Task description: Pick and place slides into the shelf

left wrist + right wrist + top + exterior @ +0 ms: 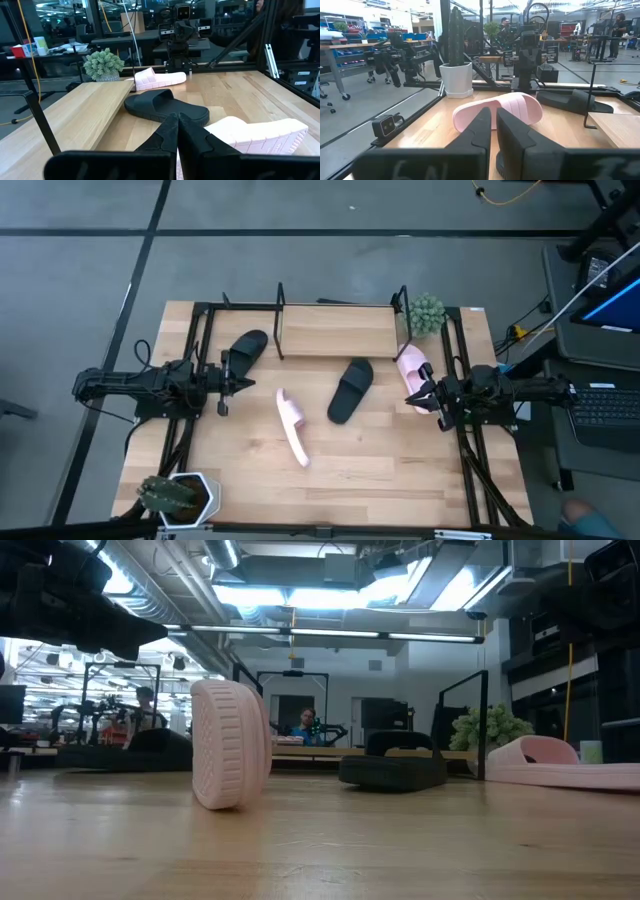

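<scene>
Pink slide (231, 744) is lying on its edge on the worktop (400, 470), likely rolling if nudged. Left claw (222, 373) and right claw (427, 394) are hovering pressed together, holding nothing; the shelf (335, 330) is sitting empty.

Two black slides (351, 389) (246, 349) and two pale pink ones (292, 426) (412, 367), one with a ridged sole, on a light wood table (400, 460), pale shelf (335, 330) board in black frames, green plants (427, 313) (168, 495), white pot (207, 492).

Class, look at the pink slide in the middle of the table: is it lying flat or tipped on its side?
Tipped on its side: the pink slide stands on edge, its ribbed sole facing the low camera.
</scene>
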`<state>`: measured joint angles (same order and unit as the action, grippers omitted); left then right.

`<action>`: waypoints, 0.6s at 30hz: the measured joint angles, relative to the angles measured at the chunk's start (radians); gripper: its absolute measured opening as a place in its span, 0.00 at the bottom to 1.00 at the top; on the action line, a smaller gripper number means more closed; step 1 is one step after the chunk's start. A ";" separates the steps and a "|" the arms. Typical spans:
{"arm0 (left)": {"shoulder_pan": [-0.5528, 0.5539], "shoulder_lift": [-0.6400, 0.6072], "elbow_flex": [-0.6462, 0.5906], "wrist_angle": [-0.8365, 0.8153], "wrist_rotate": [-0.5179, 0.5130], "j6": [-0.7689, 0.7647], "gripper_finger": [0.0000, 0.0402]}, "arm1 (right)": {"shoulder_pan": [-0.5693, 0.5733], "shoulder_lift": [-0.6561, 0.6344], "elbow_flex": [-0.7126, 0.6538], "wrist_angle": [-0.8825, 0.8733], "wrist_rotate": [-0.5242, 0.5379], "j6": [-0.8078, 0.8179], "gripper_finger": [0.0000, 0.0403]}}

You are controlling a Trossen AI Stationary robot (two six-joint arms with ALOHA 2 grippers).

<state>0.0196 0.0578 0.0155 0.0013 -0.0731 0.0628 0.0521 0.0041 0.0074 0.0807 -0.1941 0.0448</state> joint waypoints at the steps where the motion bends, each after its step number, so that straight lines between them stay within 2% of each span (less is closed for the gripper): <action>1: 0.000 0.000 0.000 0.000 0.000 0.000 0.00 | 0.000 0.000 0.000 0.000 0.000 0.000 0.08; 18: 0.000 0.000 0.000 0.000 0.000 0.000 0.00 | 0.000 0.000 0.000 0.000 0.000 0.000 0.08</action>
<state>0.0195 0.0578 0.0156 0.0013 -0.0728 0.0628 0.0519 0.0041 0.0072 0.0807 -0.1940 0.0448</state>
